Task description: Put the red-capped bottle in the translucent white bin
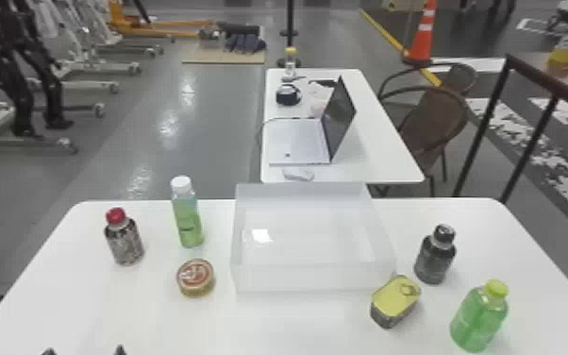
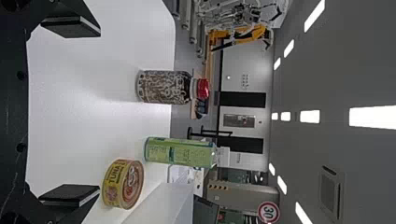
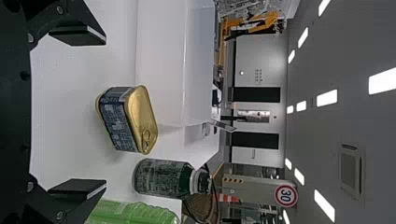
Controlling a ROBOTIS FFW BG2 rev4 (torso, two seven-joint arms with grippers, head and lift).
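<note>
Right now, the red-capped bottle (image 1: 126, 241) is standing upright on the desk (image 1: 122, 307), left of centre in the head view, and the translucent white bin (image 1: 316, 278) is sitting mid-frame, well apart from it! The white-capped bottle (image 1: 187, 222) is standing between them, the round can (image 1: 196, 278) resting just below! Down at the bottom left edge, the left tool (image 1: 84, 351) is showing its tips wide apart, and over in the right wrist view the right tool (image 3: 105, 112) is holding its fingers apart too
</note>
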